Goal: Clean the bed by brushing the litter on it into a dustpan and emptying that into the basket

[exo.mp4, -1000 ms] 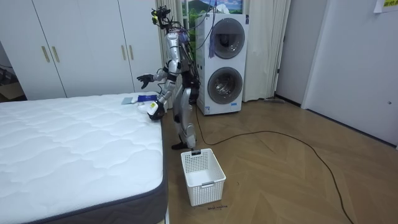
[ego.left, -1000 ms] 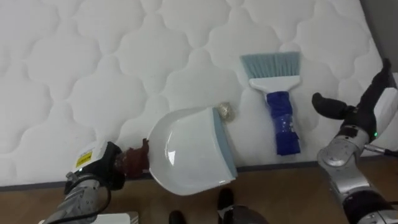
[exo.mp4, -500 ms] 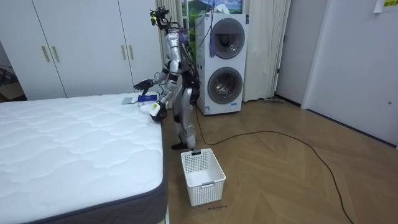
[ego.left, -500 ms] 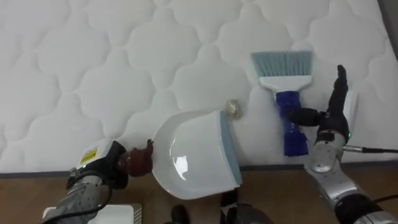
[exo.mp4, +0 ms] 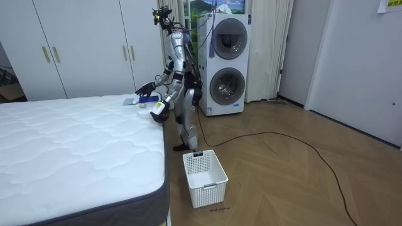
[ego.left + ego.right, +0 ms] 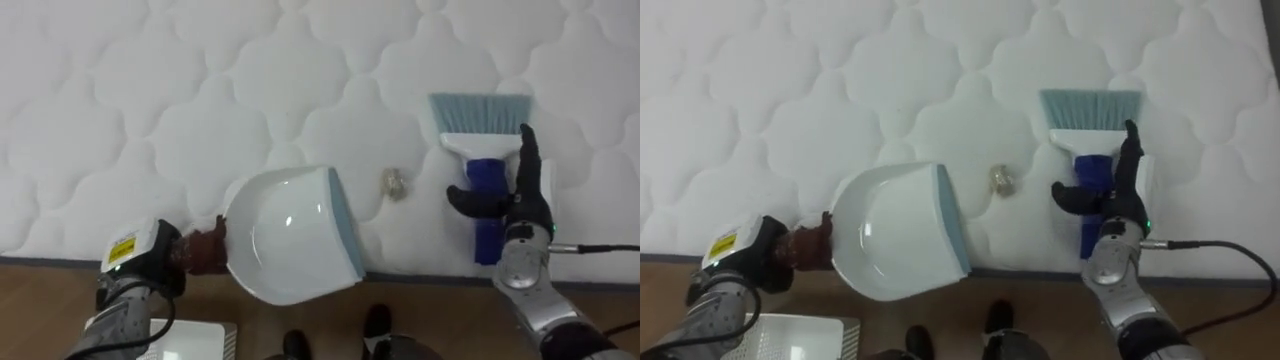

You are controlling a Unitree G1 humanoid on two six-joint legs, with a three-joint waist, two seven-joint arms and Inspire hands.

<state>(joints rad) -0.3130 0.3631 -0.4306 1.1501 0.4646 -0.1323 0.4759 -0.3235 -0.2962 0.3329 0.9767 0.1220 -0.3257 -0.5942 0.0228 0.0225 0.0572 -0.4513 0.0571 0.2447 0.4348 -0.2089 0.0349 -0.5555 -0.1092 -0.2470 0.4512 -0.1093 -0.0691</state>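
Crumpled scrap (image 6: pixel 394 183) lies on the quilted mattress (image 6: pixel 150 90) near its front edge, just beside the lip of the white dustpan (image 6: pixel 285 235) and between it and the hand brush (image 6: pixel 478 110). My left hand (image 6: pixel 160 268) is clenched on the dustpan's brown handle, while my right hand (image 6: pixel 522 195) sits over the brush's blue handle with fingers straight and thumb spread, not yet grasping. I'd wrap that handle fully before lifting, then sweep the scrap leftwards in one low stroke, keeping the pan's lip pressed flat to the mattress so nothing slips under it.
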